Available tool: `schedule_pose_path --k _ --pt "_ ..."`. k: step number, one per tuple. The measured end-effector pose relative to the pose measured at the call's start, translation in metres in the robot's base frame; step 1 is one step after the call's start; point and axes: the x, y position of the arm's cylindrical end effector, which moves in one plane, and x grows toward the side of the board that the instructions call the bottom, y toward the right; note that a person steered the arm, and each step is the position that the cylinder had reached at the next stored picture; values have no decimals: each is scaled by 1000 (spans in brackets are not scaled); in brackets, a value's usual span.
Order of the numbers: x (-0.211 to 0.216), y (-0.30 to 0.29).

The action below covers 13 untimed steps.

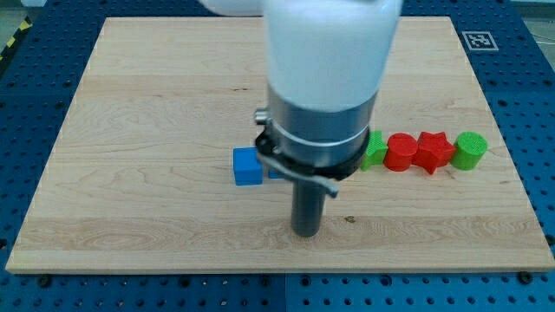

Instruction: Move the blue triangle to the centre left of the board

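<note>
Your tip (305,232) is sitting bare, holding nothing, lower centre of the frame. The blue block (247,166) — shape unclear, partly hidden behind the arm — is lying up-left of it, so you're needing its right side.

The single camera looks down at a slant from in front of the wooden board (130,130), near enough that the board nearly fills the frame, with strips of blue perforated table (529,95) at the view's left, right and bottom edges. The arm (325,78) comes down from the view's top at centre, large and blurred because it is close to the lens, and my tip (305,232) lands well below the frame's middle. No second view exists, so nothing is shared.
</note>
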Motion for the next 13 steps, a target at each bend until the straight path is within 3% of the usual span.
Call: schedule_pose_path --k 5,7,12,13 --pt "-76 -21" --pt "-74 -46" --pt "-97 -29" --pt "-122 -29"
